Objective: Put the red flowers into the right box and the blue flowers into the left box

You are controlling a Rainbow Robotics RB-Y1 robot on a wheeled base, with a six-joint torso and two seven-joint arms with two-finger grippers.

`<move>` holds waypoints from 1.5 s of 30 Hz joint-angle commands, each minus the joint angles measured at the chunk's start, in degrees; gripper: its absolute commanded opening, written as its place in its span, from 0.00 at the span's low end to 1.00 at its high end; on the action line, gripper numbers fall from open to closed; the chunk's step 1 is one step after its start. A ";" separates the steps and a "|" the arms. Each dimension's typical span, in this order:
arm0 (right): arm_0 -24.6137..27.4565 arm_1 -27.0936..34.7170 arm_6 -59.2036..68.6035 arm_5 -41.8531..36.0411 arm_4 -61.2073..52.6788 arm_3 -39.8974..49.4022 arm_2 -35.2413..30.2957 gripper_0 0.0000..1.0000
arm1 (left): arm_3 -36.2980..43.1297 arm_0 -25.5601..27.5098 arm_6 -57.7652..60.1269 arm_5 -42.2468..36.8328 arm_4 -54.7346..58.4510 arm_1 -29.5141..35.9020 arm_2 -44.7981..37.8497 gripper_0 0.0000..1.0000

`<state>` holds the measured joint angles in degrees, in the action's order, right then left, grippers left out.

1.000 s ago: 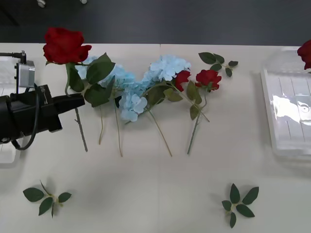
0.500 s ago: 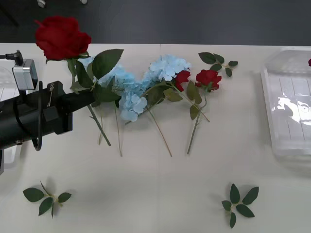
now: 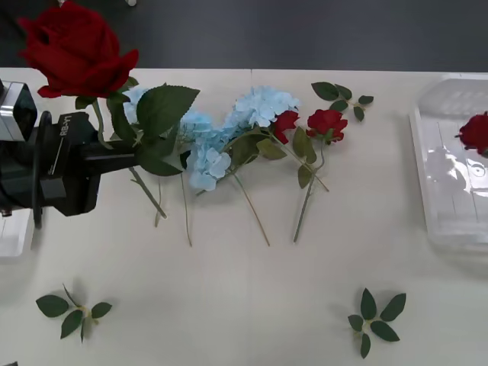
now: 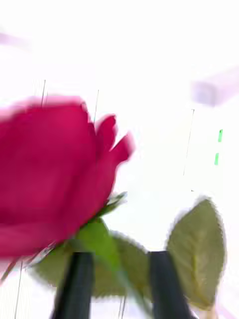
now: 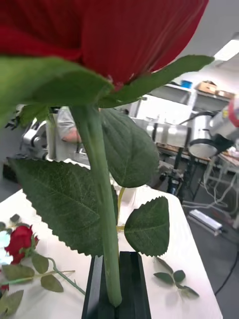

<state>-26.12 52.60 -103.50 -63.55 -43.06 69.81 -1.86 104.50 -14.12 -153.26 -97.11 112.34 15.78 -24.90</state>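
My left gripper (image 3: 128, 156) is shut on the stem of a red flower (image 3: 72, 46), a rose held high above the table's left side; its black fingers (image 5: 134, 284) clamp the green stem. Blue flowers (image 3: 202, 141) lie in a heap at the table's middle, with two more red flowers (image 3: 326, 122) beside them. Over the right box (image 3: 446, 221) another red rose (image 3: 476, 131) shows at the edge. My right gripper (image 4: 122, 286) has its fingers apart, wider than that rose's stem (image 4: 107, 249) between them. A corner of the left box (image 3: 14, 242) shows behind my left arm.
Flowerless leaf sprigs lie at the front left (image 3: 72, 311), the front right (image 3: 374, 313) and the back (image 3: 343, 95). The table's far edge runs just behind the flowers. Open tabletop lies between the flower heap and the right box.
My left gripper has raised its rose higher and swung the stem clear of the table. The rose at the right edge has come down over the right box.
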 commanded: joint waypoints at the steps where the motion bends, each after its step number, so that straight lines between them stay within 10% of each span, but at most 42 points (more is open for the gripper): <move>1: -0.78 1.55 -0.04 1.06 -0.36 1.03 -1.13 0.72 | 0.88 -3.72 -1.25 -5.20 -0.54 -1.37 -2.61 0.00; 22: 0.19 1.55 6.55 -6.24 -9.33 28.45 -1.04 0.72 | 0.88 -13.74 -1.74 -12.89 -15.66 -12.97 0.29 0.00; 35: 21.81 1.63 1.37 37.27 -20.84 44.89 10.12 0.72 | 0.18 -15.76 -1.51 -12.89 -23.57 -16.75 5.47 0.00; 45: 22.78 9.19 -7.68 68.30 -21.89 46.64 35.52 0.72 | -6.15 -20.95 -1.74 -12.89 -22.07 -16.75 5.47 0.00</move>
<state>-1.39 58.77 -109.17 2.03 -65.27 114.30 31.00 97.46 -32.70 -153.26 -109.81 89.57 -0.87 -19.38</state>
